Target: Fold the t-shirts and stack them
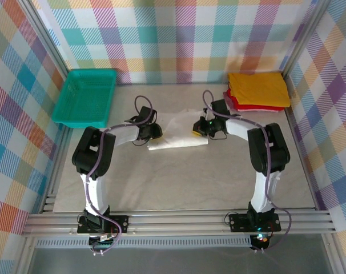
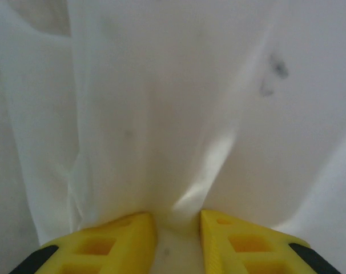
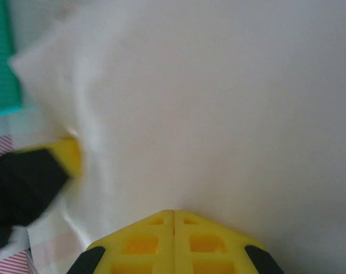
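Note:
The white t-shirt lies mid-table as a folded, wrinkly strip. My left gripper is at its left end, and my right gripper is at its right end. In the left wrist view the yellow fingers stand a little apart with a bunched fold of white cloth drawn in between them. In the right wrist view my right gripper has its fingertips pressed together at the edge of smooth white cloth. The mustard-yellow shirt lies folded on the red shirt at the back right.
A teal mesh basket stands at the back left and also shows at the edge of the right wrist view. Plaid walls enclose the table on three sides. A blurred yellow finger of the left gripper faces the right wrist camera.

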